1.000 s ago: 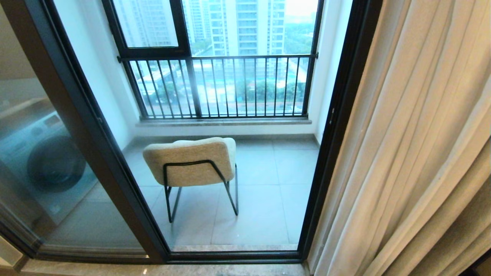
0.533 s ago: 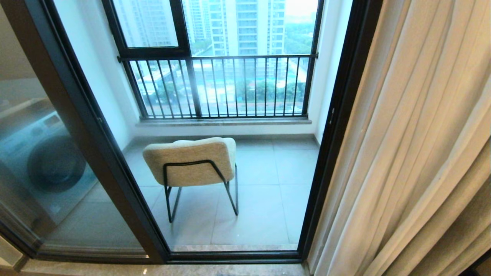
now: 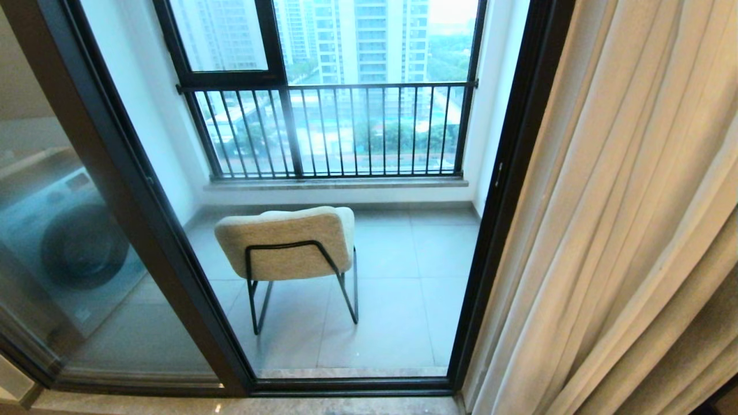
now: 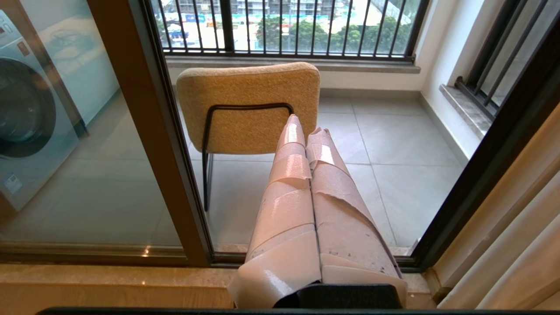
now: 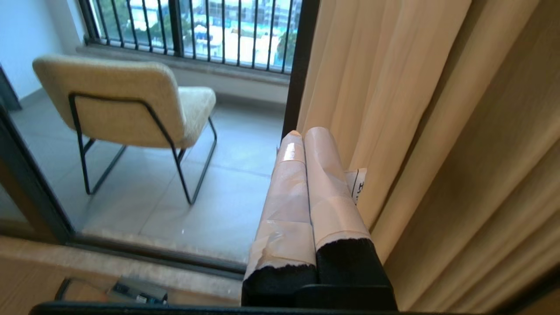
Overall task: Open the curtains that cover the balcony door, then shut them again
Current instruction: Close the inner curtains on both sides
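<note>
curtains [image 3: 622, 230]: 1 bunch, right | chair [image 3: 288, 248]: 1 | door frames: 2

Cream pleated curtains [image 3: 622, 230]; black-framed balcony door [image 3: 507, 190].

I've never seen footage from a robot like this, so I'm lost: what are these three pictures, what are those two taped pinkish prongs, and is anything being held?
All three pictures come from one two-armed robot on wheels. The wide picture is from a camera on its head, looking down at a tall black-framed sliding glass balcony door. Floor-length cream pleated curtains hang bunched at the right, leaving the glass uncovered. Beyond it stand a beige upholstered chair with a thin black metal frame and, on the left, a pale front-loading washing machine.

The other two pictures come from cameras on the wrists, looking along the fingers. The prongs are those fingers, wrapped in pale tape. The left gripper points at the chair. The right gripper is close beside the curtain folds. Both are shut and hold nothing.
</note>
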Controlling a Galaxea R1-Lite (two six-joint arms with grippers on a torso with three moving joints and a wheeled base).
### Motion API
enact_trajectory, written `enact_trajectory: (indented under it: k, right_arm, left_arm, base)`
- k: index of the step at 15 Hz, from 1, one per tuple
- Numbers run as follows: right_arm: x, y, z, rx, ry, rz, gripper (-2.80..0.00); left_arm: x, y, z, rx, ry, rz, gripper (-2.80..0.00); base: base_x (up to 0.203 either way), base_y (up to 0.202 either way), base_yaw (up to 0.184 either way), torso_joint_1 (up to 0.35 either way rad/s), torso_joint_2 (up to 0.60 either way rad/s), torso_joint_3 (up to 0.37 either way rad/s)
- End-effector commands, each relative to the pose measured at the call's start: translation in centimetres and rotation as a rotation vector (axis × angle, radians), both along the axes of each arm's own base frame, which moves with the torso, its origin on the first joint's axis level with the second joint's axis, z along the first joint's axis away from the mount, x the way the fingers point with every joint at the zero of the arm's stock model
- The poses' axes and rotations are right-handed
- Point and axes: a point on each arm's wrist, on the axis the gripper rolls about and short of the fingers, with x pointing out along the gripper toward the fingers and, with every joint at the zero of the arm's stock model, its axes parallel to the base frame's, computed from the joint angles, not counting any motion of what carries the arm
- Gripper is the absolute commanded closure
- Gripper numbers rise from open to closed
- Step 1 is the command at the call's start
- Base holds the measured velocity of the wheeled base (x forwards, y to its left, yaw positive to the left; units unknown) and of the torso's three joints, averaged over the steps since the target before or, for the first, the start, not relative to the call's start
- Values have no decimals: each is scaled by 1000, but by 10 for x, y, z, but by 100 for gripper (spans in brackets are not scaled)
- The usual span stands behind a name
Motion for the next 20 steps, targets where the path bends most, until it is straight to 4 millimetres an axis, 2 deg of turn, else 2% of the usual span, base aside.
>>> enact_trajectory:
  k: [1,4,5,7,9,11,14,20]
  right_arm:
    - [29,-1,32,8,24,-11,0]
    - [60,-2,86,27,-63,-14,0]
    - [70,-2,106,38,-95,-13,-280]
    - [90,-3,139,64,-144,-8,-280]
    - [103,-4,158,86,-170,-4,-280]
    - [129,-5,181,116,-199,3,-280]
    - [157,-6,200,132,-243,9,-280]
    - [230,-10,224,122,-282,2,-280]
  left_arm:
    - [0,0,0,0,-1,0,0]
    - [0,0,0,0,-1,1,0]
    - [0,0,0,0,-1,1,0]
    - [0,0,0,0,-1,1,0]
    - [0,0,0,0,-1,1,0]
    - [0,0,0,0,-1,1,0]
    - [0,0,0,0,-1,1,0]
    - [0,0,0,0,-1,1,0]
  base:
    - [0,0,0,0,0,0]
    - [0,0,0,0,0,0]
    - [0,0,0,0,0,0]
    - [0,0,0,0,0,0]
    - [0,0,0,0,0,0]
    - [0,0,0,0,0,0]
    - [0,0,0,0,0,0]
    - [0,0,0,0,0,0]
